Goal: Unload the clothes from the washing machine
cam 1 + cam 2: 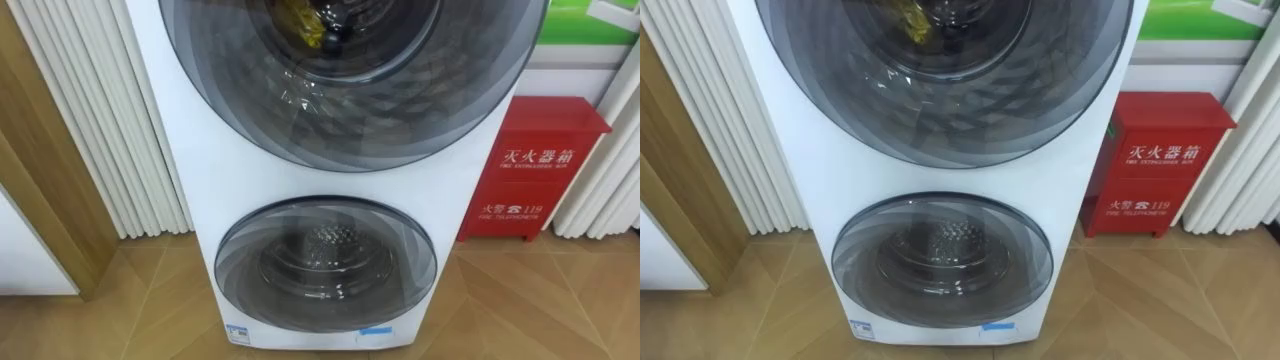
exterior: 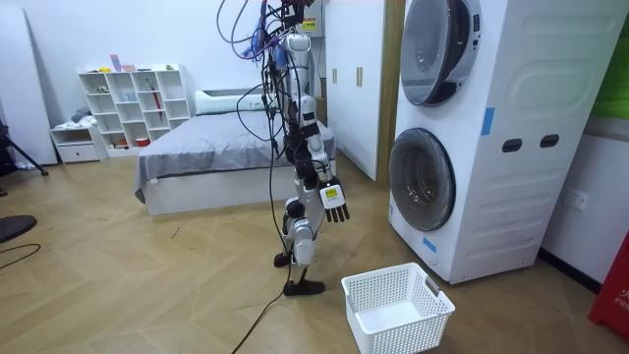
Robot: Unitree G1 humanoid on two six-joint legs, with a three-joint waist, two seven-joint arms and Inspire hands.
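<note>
A white stacked washing machine [image 2: 491, 128] stands in front of me with two round glass doors. Both the upper door [image 1: 350, 70] and the lower door [image 1: 325, 262] are closed. Behind the upper glass lies a yellow piece of cloth [image 1: 305, 22]. The lower drum [image 1: 940, 250] looks bare through its glass. In the room view I stand about a step back from the machine, facing it. My right hand [image 2: 334, 200] hangs at hip height with straight fingers and holds nothing. A white plastic basket [image 2: 396, 307] sits on the floor to my right.
A red fire-extinguisher box [image 1: 535, 165] stands against the wall right of the machine. White slatted panels [image 1: 110, 130] and a wooden frame [image 1: 40, 200] are on its left. Behind me are a bed [image 2: 211, 157] and a white shelf [image 2: 133, 103].
</note>
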